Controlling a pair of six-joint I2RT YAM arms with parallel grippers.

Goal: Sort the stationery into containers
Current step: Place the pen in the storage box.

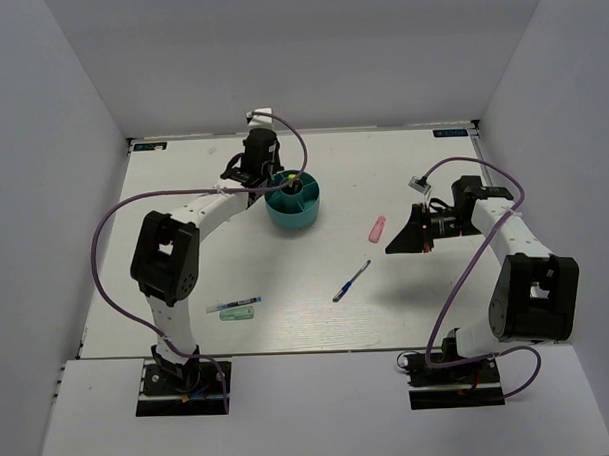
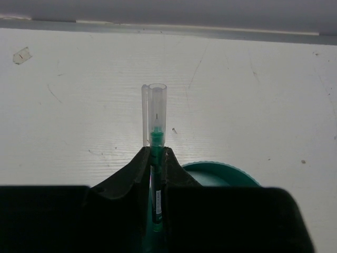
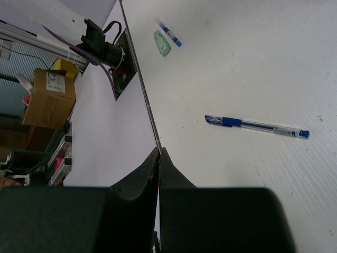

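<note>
A green pen with a clear cap (image 2: 156, 118) stands upright between the fingers of my left gripper (image 2: 156, 154), which is shut on it. That gripper (image 1: 263, 179) hangs at the left rim of the round teal container (image 1: 296, 210), whose rim (image 2: 221, 168) shows just behind the fingers. A yellow-capped marker (image 1: 295, 176) stands inside the container. On the table lie a pink highlighter (image 1: 377, 228), a blue pen (image 1: 351, 280) (image 3: 258, 125), another blue pen (image 1: 233, 304) (image 3: 169, 31) and a mint-green marker (image 1: 235, 314) (image 3: 162, 42). My right gripper (image 1: 392, 248) (image 3: 159, 152) is shut and empty, above the table right of the middle pen.
White walls close in the table on the left, right and back. The table's near edge (image 3: 142, 89) runs past the right gripper. Purple cables loop from both arms. A cardboard box (image 3: 50, 97) sits off the table.
</note>
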